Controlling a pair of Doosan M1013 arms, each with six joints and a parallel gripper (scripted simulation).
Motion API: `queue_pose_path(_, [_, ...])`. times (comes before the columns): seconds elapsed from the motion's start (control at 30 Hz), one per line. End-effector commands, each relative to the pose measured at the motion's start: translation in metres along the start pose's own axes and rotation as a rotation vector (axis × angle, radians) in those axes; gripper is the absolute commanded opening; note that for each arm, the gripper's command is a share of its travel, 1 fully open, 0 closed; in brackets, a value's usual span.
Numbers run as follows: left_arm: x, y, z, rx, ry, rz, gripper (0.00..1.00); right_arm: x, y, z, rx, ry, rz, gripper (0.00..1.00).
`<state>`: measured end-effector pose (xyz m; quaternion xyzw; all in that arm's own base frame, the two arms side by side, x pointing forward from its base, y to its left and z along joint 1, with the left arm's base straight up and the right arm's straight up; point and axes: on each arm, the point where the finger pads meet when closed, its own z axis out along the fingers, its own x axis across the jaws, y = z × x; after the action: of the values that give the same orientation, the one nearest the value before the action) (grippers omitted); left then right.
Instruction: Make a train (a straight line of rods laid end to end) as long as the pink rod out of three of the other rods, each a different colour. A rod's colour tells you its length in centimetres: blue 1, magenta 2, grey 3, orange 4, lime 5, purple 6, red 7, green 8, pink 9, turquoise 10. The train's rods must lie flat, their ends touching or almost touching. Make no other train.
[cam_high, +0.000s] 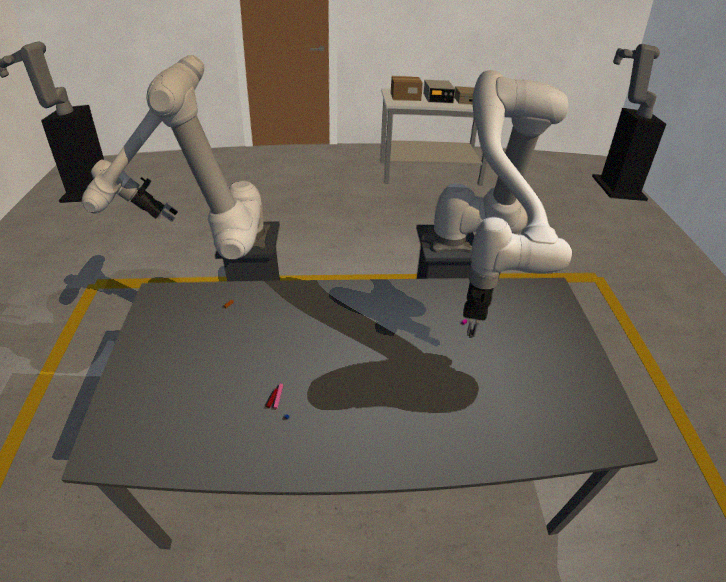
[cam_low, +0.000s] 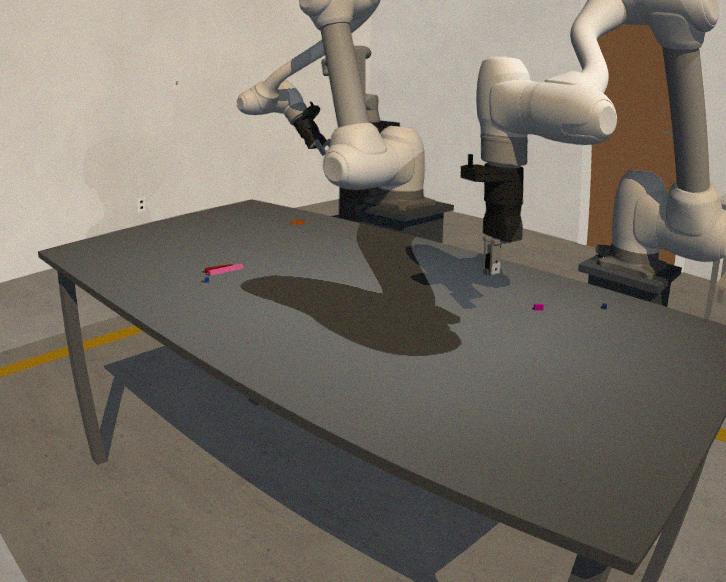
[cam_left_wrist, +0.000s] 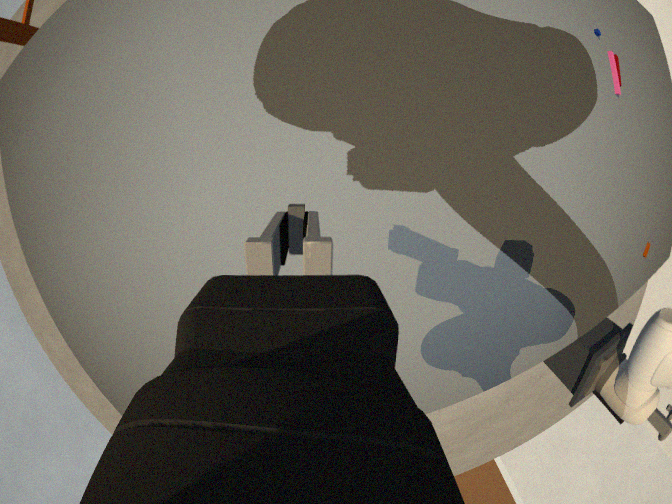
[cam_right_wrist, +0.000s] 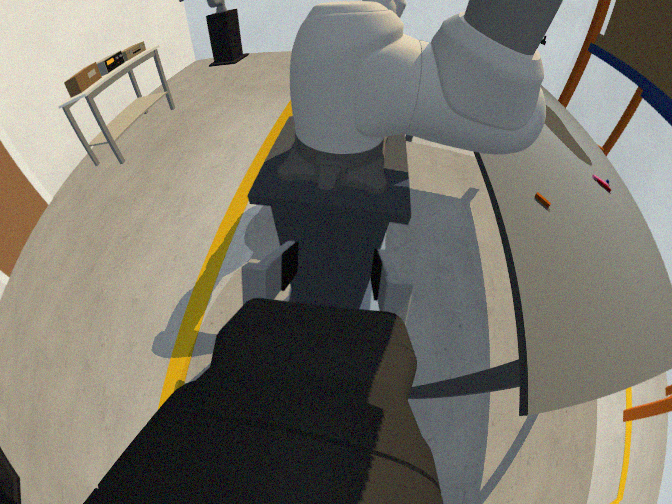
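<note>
My left gripper (cam_high: 472, 331) (cam_low: 492, 268) is shut on a grey rod (cam_left_wrist: 295, 230), above the table. My right gripper (cam_high: 170, 212) (cam_right_wrist: 334, 261) is open and empty, off the table. A pink rod (cam_high: 278, 395) (cam_low: 226, 269) (cam_left_wrist: 614, 74) lies close beside a red rod (cam_high: 271, 398) (cam_left_wrist: 618, 70), slightly angled to it. A blue rod (cam_high: 286, 417) (cam_low: 206, 280) (cam_left_wrist: 597, 32) lies near their ends. A magenta rod (cam_high: 464, 322) (cam_low: 538, 307) lies near another blue rod (cam_low: 604, 306), which is hidden in the top view. An orange rod (cam_high: 228, 304) (cam_low: 297, 222) (cam_left_wrist: 646, 250) (cam_right_wrist: 542, 200) lies apart.
The grey table (cam_high: 212, 448) (cam_low: 545, 388) carries the rods. Broad arm shadows cross its middle. Both arm bases stand behind its back edge. A side bench (cam_high: 430, 107) with boxes stands far behind.
</note>
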<state>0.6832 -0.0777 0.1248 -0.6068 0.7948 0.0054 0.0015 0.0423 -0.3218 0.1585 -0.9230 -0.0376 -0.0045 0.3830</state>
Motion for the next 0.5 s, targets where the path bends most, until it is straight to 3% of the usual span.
queue_pose_path(0.0, [0.008, 0.036, -0.002, 0.009, 0.008, 0.167, 0.24, 0.0, 0.0, 0.0, -0.001, 0.0, 0.0, 1.0])
queue_pose_path(0.3, [0.024, 0.12, 0.003, 0.01, 0.006, 0.517, 0.24, 0.0, 0.0, 0.0, -0.001, 0.0, 0.0, 1.0])
queue_pose_path(0.47, [0.027, 0.136, 0.004, 0.01, 0.006, 0.585, 0.24, 0.0, 0.0, 0.0, -0.001, 0.0, 0.0, 1.0])
